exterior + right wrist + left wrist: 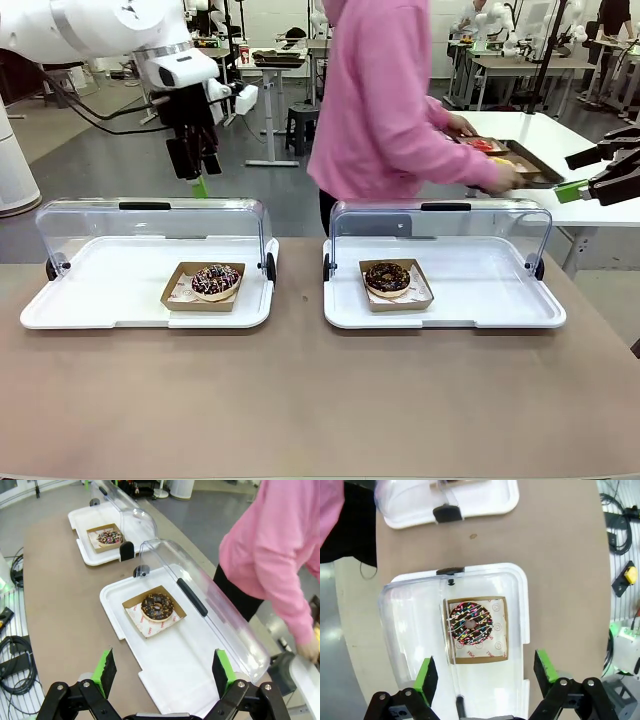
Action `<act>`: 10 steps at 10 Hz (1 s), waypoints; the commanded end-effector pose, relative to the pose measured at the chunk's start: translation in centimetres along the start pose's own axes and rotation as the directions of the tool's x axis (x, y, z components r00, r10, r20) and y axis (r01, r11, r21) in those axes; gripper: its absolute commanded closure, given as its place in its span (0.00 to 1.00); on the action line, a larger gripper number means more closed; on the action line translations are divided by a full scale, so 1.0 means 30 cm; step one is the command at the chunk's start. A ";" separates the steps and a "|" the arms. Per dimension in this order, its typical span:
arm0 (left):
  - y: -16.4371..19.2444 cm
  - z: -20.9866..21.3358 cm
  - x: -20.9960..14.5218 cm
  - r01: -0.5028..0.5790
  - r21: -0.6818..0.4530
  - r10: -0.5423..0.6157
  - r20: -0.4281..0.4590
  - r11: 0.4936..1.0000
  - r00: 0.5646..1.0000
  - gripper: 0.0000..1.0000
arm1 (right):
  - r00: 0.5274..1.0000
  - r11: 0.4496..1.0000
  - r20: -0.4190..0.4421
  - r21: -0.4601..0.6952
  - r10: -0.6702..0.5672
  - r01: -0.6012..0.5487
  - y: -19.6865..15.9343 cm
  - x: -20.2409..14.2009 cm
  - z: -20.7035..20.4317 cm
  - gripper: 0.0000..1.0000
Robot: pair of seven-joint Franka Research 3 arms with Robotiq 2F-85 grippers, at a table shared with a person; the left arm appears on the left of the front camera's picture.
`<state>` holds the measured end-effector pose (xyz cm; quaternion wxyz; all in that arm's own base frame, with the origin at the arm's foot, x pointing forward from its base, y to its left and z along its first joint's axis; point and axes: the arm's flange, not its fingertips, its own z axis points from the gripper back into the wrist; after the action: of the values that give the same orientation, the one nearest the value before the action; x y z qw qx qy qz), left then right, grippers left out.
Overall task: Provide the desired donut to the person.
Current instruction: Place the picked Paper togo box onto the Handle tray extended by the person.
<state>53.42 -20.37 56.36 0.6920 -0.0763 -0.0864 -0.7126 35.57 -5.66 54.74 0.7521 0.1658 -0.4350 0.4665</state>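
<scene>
Bright even light, lid glare, wide-angle distortion

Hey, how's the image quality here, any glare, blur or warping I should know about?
Front view: sharp, evenly lit, soft reflections on both clear lids. Left wrist view: wide-angle bending at the table edge, the sprinkled donut seen clearly beside the lid's edge. Right wrist view: the person slightly soft.

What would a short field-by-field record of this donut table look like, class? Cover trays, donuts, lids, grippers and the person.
left tray: white, clear lid rolled back, holds a cardboard box with a chocolate donut with coloured sprinkles
right tray: white, clear lid rolled back, holds a cardboard box with a chocolate donut with brown crumbs
left gripper: open, raised above the left tray's far edge
right gripper: open, raised off the table's right end
person: pink hoodie, turned away, hands at a dark tray on a table behind
</scene>
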 end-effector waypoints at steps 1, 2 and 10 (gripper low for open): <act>-0.183 0.091 -0.215 -0.013 0.011 0.010 0.204 1.000 0.979 0.00 | 1.000 1.000 0.005 0.006 0.000 0.000 0.000 -0.002 -0.006 0.00; -0.256 0.120 -0.314 -0.022 0.033 0.011 0.308 0.999 0.951 0.00 | 1.000 1.000 0.005 0.006 0.000 0.000 0.000 -0.002 -0.006 0.00; -0.650 0.069 -0.857 -0.423 0.288 0.203 0.567 0.859 0.798 0.00 | 1.000 1.000 0.005 0.006 0.000 0.000 0.000 -0.002 -0.006 0.00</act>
<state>36.31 5.24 52.63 0.7442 -0.1521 -0.3868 -0.5229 35.57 -5.65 54.74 0.7522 0.1659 -0.4345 0.4667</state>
